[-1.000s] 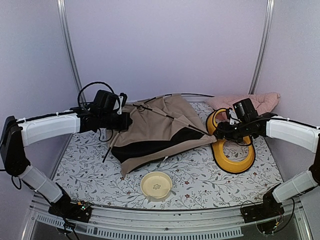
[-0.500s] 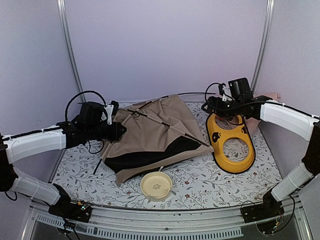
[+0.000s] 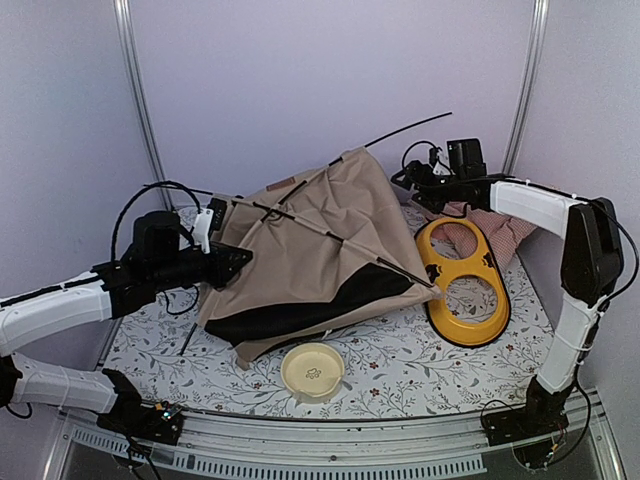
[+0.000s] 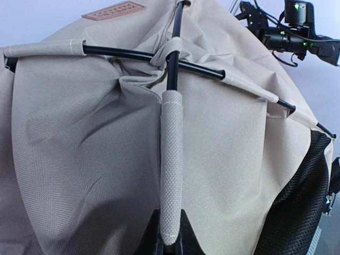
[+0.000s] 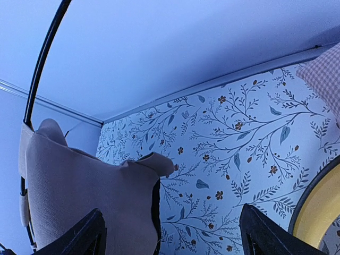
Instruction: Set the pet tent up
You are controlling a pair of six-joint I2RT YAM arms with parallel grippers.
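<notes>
The pet tent is a tan fabric heap, partly raised, with crossed thin black poles and a dark mesh panel low at the front. One pole end sticks up at the back. My left gripper holds the tent's left side. In the left wrist view it is shut on a fabric pole sleeve, and the brown label patch shows at the top. My right gripper hovers open by the tent's back right. In the right wrist view it holds nothing, with a tent corner just left of it.
A yellow double-bowl tray lies right of the tent, over a pink checked cushion. A cream bowl sits near the front edge. Purple walls and metal posts enclose the floral mat.
The right gripper has opened wider and moved from the tent's right corner up to the back. The left arm lifted a little, and the tent rose and spread.
</notes>
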